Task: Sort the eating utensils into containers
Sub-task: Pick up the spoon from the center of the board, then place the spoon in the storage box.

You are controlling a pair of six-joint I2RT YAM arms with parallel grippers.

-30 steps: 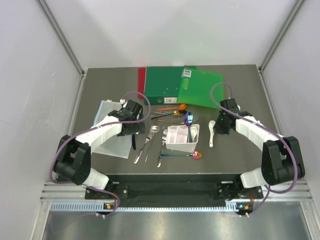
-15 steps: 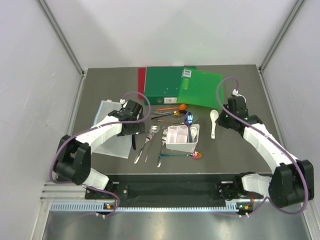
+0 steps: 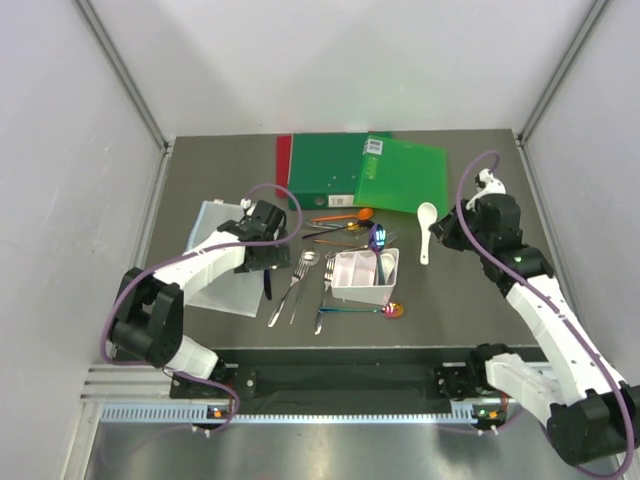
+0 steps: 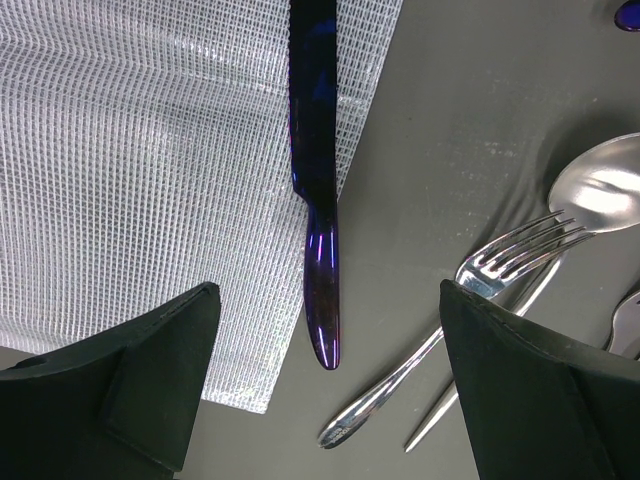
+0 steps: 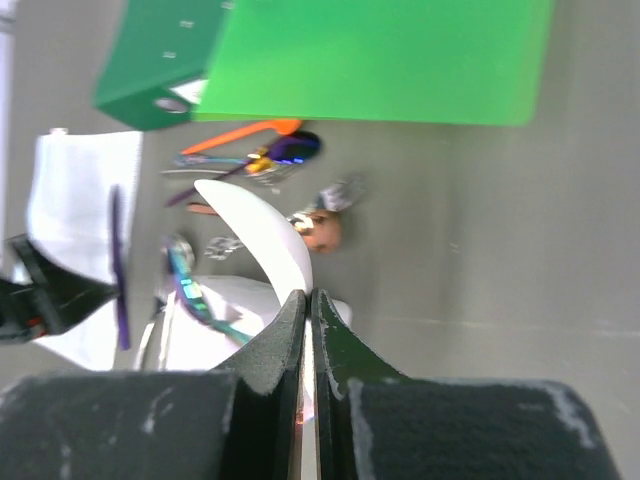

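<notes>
My right gripper (image 3: 437, 236) is shut on the handle of a white spoon (image 3: 427, 212), held above the table to the right of the white bin (image 3: 352, 288). In the right wrist view the spoon's bowl (image 5: 260, 235) sticks out past the closed gripper (image 5: 308, 300). My left gripper (image 3: 268, 263) hangs open over a dark blue knife (image 4: 318, 200), whose handle end lies between the fingers (image 4: 150, 380); the gripper (image 4: 325, 390) touches nothing. Silver forks (image 4: 470, 310) and a silver spoon (image 4: 600, 190) lie just to its right. A rainbow spoon (image 3: 362, 310) lies in front of the bin. Orange and other utensils (image 3: 340, 218) lie behind it.
Green folders (image 3: 385, 172) over a red one (image 3: 283, 160) lie at the back of the table. A clear mesh sheet (image 4: 150, 180) lies under the knife's far part, at the left. The bin holds several utensils.
The right arm has moved toward the back, carrying the white spoon up from beside the bin. The left arm has stayed still.
</notes>
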